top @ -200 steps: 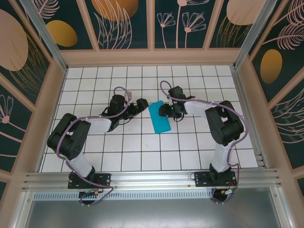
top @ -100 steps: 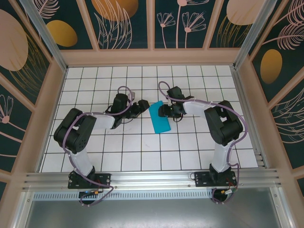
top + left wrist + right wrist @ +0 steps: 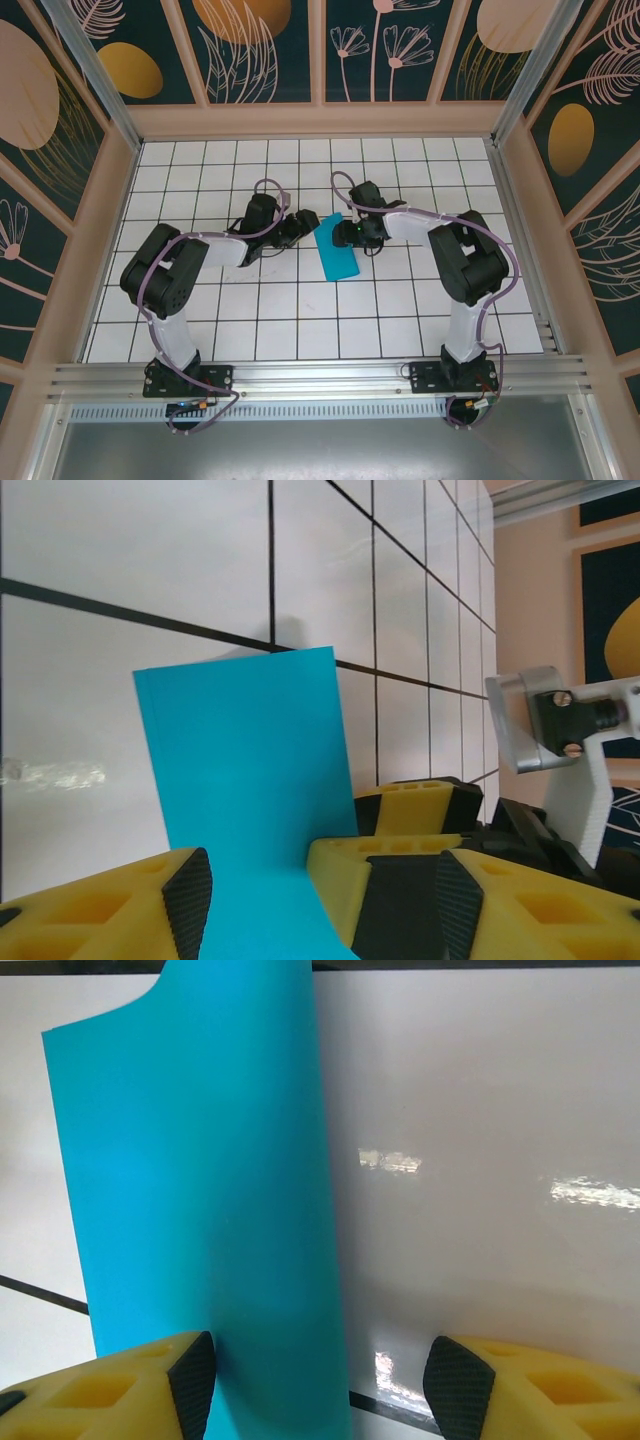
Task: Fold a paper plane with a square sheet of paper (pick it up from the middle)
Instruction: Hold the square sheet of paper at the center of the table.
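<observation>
The teal-blue sheet of paper (image 3: 335, 250) lies on the white grid table as a narrow folded rectangle, about one tile wide. My left gripper (image 3: 307, 222) is at its upper left corner, and my right gripper (image 3: 344, 233) is at its upper right edge. In the left wrist view the paper (image 3: 250, 770) runs between my open left gripper (image 3: 255, 920), bent upward at the far end. The right gripper's yellow fingers (image 3: 420, 798) sit just beyond. In the right wrist view my right gripper (image 3: 320, 1390) is partly open, with the paper (image 3: 200, 1190) against its left finger (image 3: 192, 1378).
The table (image 3: 300, 320) is walled by a wooden frame (image 3: 320, 120) at the back and both sides. A metal rail (image 3: 320, 375) runs along the near edge. The right arm's white wrist bracket (image 3: 540, 725) stands close to my left fingers.
My left arm has swung forward and right, bringing its gripper up to the paper's left corner. The right gripper and the paper have hardly moved.
</observation>
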Available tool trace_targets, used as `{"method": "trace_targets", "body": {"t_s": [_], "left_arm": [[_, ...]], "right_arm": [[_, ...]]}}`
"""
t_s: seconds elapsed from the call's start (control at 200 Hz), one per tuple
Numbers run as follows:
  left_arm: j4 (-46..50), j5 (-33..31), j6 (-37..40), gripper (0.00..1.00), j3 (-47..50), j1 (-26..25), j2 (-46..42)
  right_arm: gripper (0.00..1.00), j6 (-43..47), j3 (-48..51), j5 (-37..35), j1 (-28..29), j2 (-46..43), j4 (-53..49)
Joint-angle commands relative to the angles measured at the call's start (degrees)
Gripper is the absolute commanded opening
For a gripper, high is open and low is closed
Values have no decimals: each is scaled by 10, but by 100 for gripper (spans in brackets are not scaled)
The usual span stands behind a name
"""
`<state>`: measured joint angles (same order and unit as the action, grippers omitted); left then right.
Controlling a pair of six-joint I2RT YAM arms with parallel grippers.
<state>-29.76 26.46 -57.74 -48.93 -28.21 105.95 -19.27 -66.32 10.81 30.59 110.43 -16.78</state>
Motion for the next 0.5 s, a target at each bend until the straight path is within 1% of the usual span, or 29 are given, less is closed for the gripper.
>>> {"method": "trace_targets", "body": {"t_s": [0.0,0.17,0.495], "left_arm": [[24,-15,7,62,-17,-4,10],[37,-24,8,58,-20,-4,13],[36,-7,5,50,-30,-4,24]], "right_arm": [[65,20,31,11,18,99,10],[65,20,25,10,20,108,6],[67,19,18,-1,21,120,-2]]}}
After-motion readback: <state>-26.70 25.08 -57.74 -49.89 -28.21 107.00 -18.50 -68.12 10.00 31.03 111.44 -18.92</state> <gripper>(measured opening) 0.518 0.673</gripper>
